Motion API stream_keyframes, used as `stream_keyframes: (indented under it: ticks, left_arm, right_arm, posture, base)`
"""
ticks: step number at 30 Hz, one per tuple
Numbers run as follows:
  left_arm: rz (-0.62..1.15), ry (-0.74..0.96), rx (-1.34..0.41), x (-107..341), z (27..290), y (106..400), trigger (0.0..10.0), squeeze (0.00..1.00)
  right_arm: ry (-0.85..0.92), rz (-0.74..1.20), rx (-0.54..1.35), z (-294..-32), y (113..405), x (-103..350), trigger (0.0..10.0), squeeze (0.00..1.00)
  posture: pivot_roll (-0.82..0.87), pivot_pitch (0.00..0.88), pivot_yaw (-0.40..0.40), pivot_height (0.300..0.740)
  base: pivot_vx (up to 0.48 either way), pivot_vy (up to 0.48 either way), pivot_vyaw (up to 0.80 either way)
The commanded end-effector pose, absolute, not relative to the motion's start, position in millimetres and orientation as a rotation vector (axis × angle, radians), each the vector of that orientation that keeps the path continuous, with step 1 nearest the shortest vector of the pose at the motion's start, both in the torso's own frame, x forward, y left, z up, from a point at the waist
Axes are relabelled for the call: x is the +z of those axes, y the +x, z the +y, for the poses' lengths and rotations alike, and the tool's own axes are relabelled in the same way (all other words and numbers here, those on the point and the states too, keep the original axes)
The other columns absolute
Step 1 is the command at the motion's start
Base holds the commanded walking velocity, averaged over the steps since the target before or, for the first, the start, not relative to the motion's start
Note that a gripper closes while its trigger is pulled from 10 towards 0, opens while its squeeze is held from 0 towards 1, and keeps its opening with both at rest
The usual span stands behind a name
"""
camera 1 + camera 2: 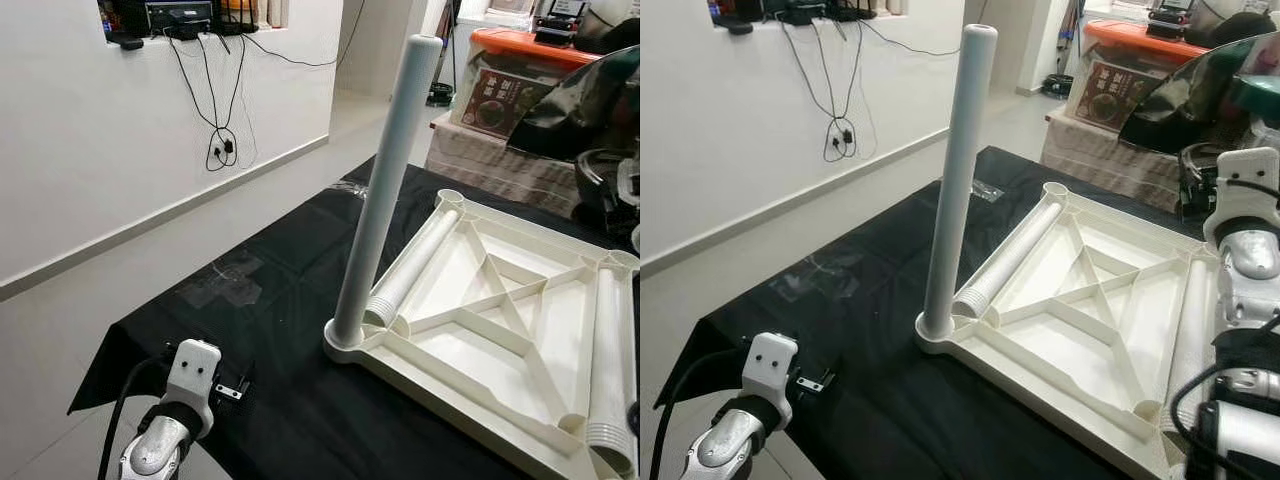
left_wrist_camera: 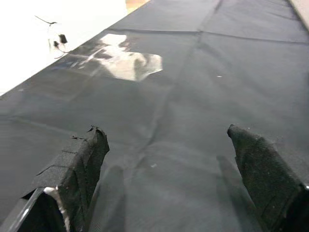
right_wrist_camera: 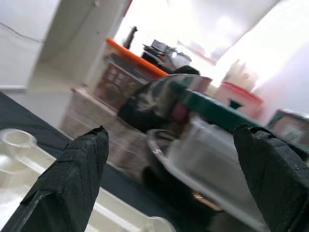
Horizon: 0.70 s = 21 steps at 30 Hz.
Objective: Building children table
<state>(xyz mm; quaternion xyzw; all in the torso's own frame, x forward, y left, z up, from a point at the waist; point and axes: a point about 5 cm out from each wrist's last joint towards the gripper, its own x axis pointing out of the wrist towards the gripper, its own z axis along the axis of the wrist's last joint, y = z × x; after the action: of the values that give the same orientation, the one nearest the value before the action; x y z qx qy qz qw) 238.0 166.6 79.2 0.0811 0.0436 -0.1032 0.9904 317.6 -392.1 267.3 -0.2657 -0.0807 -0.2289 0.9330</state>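
An upturned white plastic tabletop (image 1: 500,330), ribbed on its underside, lies on a black cloth-covered work surface (image 1: 290,300), with one long white tubular leg (image 1: 385,190) standing upright in the near left corner socket. Two more white legs lie loose inside the tray: one (image 1: 415,262) along the left edge just behind the standing leg, threaded end toward the robot, the other (image 1: 607,370) along the right edge, its long axis running away from the robot. The right gripper (image 3: 169,179), fingers spread wide and holding nothing, hovers beside that right edge and is judged the nearer arm for the right-hand leg. The left gripper (image 2: 166,179), also spread and empty, hangs low over bare cloth, well apart from the tabletop.
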Motion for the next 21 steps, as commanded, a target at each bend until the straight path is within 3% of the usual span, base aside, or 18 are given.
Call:
stream_keyframes:
  ticks: [1,8,11,15,21]
  left_arm:
    - [0.096,0.169,-0.206,79,169,237,10.0,0.00]
    - [0.096,0.173,-0.222,80,168,240,10.0,0.00]
    - [0.103,0.172,-0.236,78,166,239,10.0,0.00]
    - [0.116,0.169,-0.258,74,164,240,10.0,0.00]
    - [0.114,0.168,-0.274,75,161,245,10.0,0.00]
  right_arm:
    - [-0.581,-0.163,-0.497,-401,311,268,10.0,0.00]
    - [-0.679,-0.123,-0.477,-418,295,261,10.0,0.00]
    - [-0.787,-0.044,-0.459,-435,272,251,10.0,0.00]
    - [-0.864,0.088,-0.653,-479,223,254,10.0,0.00]
    - [-0.884,0.175,-0.791,-501,190,253,10.0,0.00]
  posture:
    - [0.04,0.000,-0.083,0.740]
    - [0.00,0.000,-0.062,0.740]
    - [-0.03,0.000,-0.041,0.740]
    - [-0.07,0.000,-0.024,0.740]
    - [-0.09,0.000,-0.008,0.740]
  base:
    - [0.000,0.000,0.00]
    - [0.000,0.000,0.00]
    - [0.000,0.000,0.00]
    - [0.000,0.000,0.00]
    - [0.000,0.000,0.00]
